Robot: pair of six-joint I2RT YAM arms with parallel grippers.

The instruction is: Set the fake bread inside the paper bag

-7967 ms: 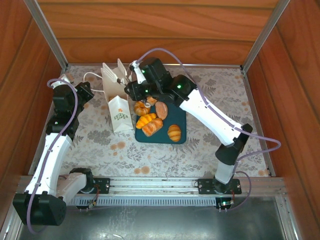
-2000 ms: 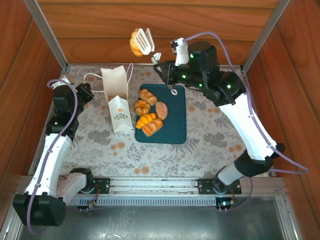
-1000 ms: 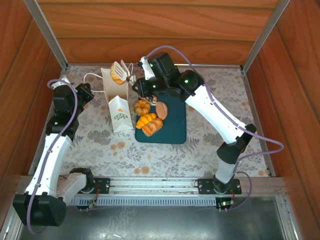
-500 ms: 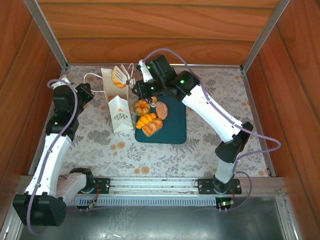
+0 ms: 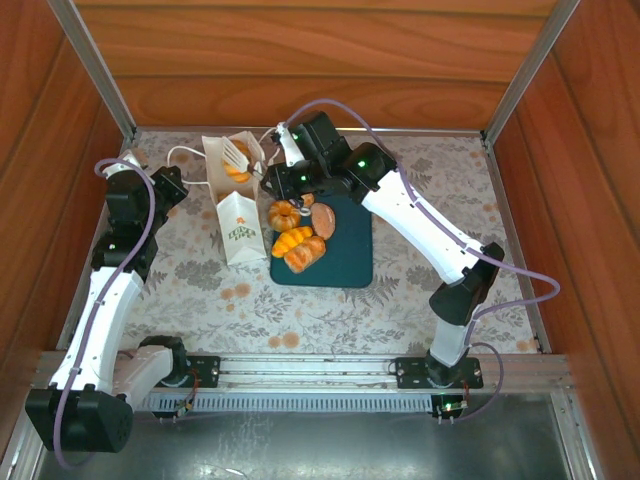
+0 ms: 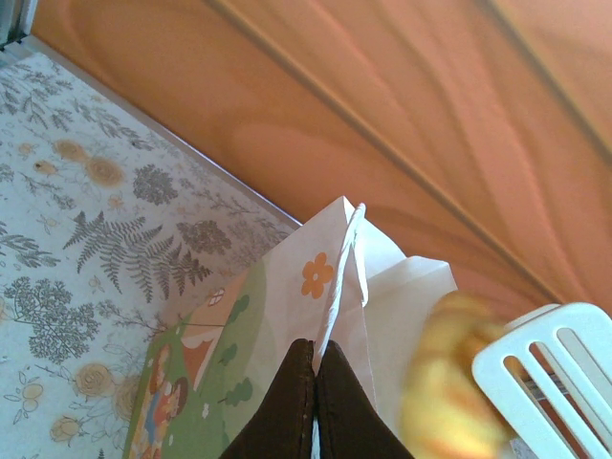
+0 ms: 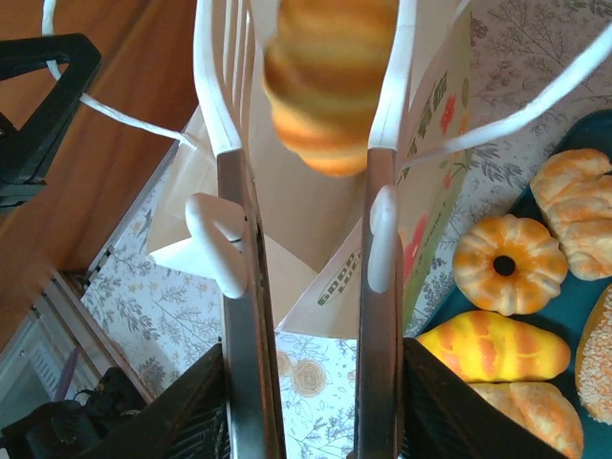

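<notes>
I hold the paper bag (image 6: 287,316) clenched in left jaws; right jaws parted, roll (image 7: 330,86) loose above it; five pastries (image 7: 509,263) left on tray (image 5: 350,250).

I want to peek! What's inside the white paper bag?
A golden bread roll is at the open mouth of the paper bag, between the white fingers of the right gripper. Deeper down is hidden by the bag's walls and that roll.

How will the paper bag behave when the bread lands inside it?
The paper bag looks light and thin-walled, so it may flex or tip. The left gripper, shut on its handle, should probably steady it.
</notes>
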